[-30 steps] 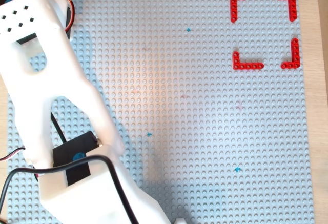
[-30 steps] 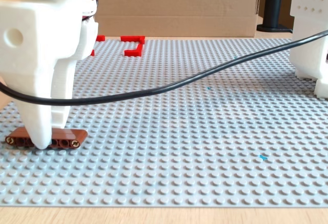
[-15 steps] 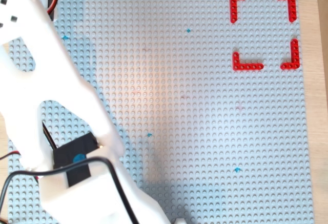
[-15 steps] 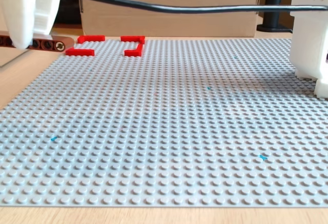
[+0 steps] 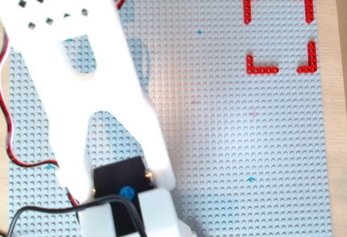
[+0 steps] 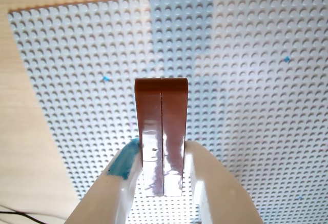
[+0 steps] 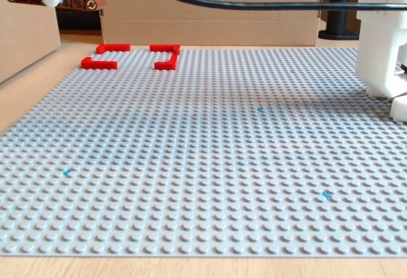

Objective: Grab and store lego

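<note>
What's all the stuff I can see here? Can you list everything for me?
Lego brick: one, reddish-brown, long and narrow, held off the baseplate between the gripper's fingers.
Corner brackets: four, red, L-shaped, marking out a rectangle at the baseplate's top right in the overhead view.
Baseplate: one, grey, studded, covering most of the table.
Blue marks: a few, small, scattered on the baseplate.
Cardboard boxes: brown, behind the baseplate in the fixed view.
Table: light wood.
Cables: red and black, along the arm.
Arm: one, white.
Gripper: white, shut on the brick.
</note>
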